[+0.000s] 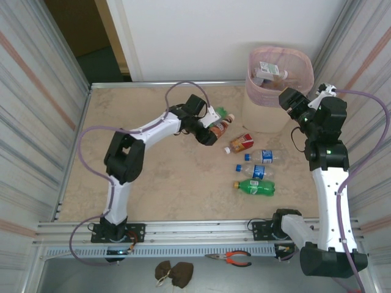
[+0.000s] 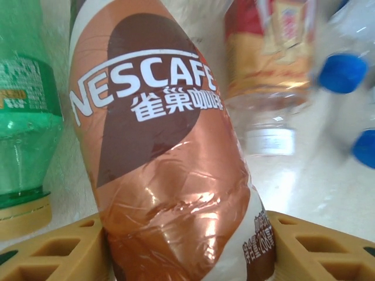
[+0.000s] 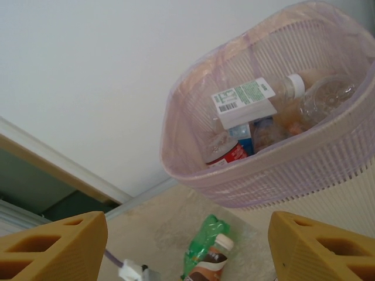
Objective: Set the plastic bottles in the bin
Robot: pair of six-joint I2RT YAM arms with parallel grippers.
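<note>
Left wrist cam: Nescafé bottle (image 2: 164, 146), brown-orange label, sits btwn the tan fingers (image 2: 53, 254) of the left claw (image 2: 187, 249). Both fingers are at its sides, and the claw's closing on it. Green bottle (image 2: 26, 117) is just beside it on one side, red-and-yellow-label bottle (image 2: 272, 52) on the other, w/ blue-capped bottles (image 2: 343, 73) blurred past that.

Top cam gives the layout: this cluster is mid-surface (image 1: 159, 177), the blue-capped ones nearer the arm bases, w/ a second green bottle (image 1: 255, 187) nearest. Can't tell if the Nescafé bottle is off the surface. Pink bin (image 1: 278, 79) stands far right, and the right claw (image 1: 288, 99) hangs just beside its rim.

Right wrist cam: that claw's fingers are spread wide, nothing btwn them. Several bottles are inside the bin, one w/ a white-and-green label (image 3: 243, 102).
</note>
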